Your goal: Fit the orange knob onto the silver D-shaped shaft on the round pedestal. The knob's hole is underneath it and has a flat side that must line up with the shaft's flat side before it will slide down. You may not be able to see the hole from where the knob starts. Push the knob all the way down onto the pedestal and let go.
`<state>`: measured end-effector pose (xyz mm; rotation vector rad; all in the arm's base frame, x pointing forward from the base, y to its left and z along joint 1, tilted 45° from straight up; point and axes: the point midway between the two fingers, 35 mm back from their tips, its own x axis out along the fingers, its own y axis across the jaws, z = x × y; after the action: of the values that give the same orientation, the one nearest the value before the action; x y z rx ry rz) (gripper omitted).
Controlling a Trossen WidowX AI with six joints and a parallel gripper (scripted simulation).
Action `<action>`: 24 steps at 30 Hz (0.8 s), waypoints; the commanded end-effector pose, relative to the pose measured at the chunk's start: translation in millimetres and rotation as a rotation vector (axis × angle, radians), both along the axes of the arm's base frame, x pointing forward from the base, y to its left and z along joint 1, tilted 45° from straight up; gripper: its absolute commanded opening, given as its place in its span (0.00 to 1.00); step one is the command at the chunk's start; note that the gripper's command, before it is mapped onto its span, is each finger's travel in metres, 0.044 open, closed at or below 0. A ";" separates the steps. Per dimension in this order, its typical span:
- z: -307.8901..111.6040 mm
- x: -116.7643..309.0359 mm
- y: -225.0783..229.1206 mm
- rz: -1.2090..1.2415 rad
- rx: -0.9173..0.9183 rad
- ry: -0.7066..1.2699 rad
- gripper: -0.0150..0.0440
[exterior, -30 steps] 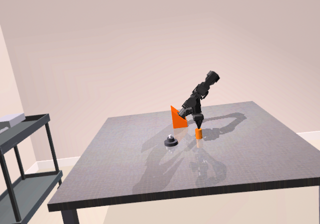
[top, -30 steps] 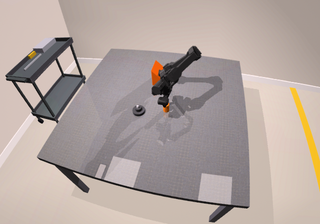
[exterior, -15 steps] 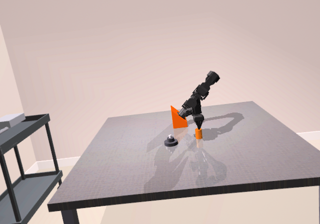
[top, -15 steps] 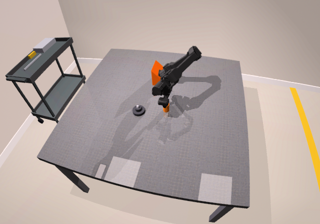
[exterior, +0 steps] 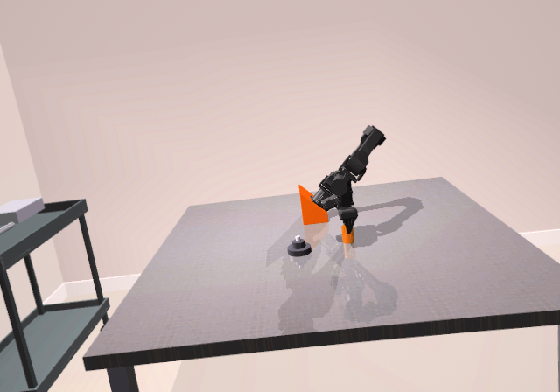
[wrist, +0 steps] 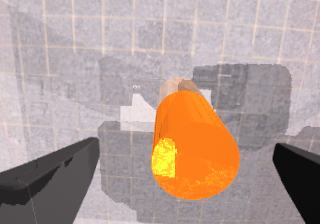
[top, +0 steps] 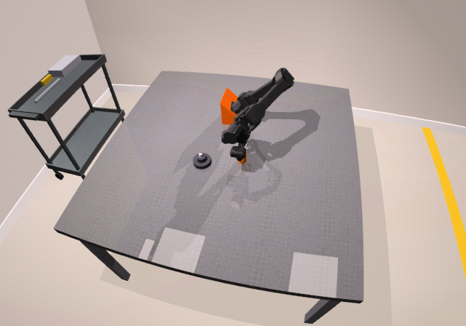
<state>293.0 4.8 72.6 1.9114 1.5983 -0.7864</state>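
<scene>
The orange knob [top: 242, 160] [exterior: 347, 235] [wrist: 200, 144] stands upright on the table, right of the pedestal in the top and exterior views. A bright yellow patch shows at the left of its upper end in the wrist view. The hole underneath is hidden. My gripper [top: 240, 158] [exterior: 348, 231] [wrist: 187, 149] is open, pointing down over the knob, with a finger on either side and gaps between them and the knob in the wrist view. The dark round pedestal [top: 202, 164] [exterior: 298, 251] stands on the table with the silver shaft [top: 200, 154] [exterior: 297, 238] bare and upright. The shaft's flat side cannot be made out.
An orange wedge-shaped block [top: 227, 113] [exterior: 311, 211] stands behind the knob and pedestal, close beside the arm. The grey table [top: 124, 209] [exterior: 190, 288] bears shadows and pale reflections. A dark cart [top: 71, 93] [exterior: 49, 225] stands off the table's left side.
</scene>
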 end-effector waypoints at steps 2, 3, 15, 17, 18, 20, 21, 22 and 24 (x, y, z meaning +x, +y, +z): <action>-6.0 0.6 5.9 -0.003 0.005 0.003 1.00; -7.1 0.8 7.1 -0.003 0.005 0.003 1.00; -20.2 2.5 20.8 -0.004 0.008 0.004 1.00; -22.3 2.6 23.1 -0.004 0.009 0.004 1.00; -23.3 2.7 24.3 -0.004 0.009 0.004 1.00; -25.4 2.8 26.6 -0.004 0.010 0.004 1.00; -26.4 2.8 27.8 -0.004 0.011 0.004 1.00; -27.3 2.8 28.7 -0.004 0.011 0.004 1.00; -27.9 2.8 29.5 -0.004 0.011 0.004 1.00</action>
<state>296.3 31.9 46.8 1.9168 1.6028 -0.7844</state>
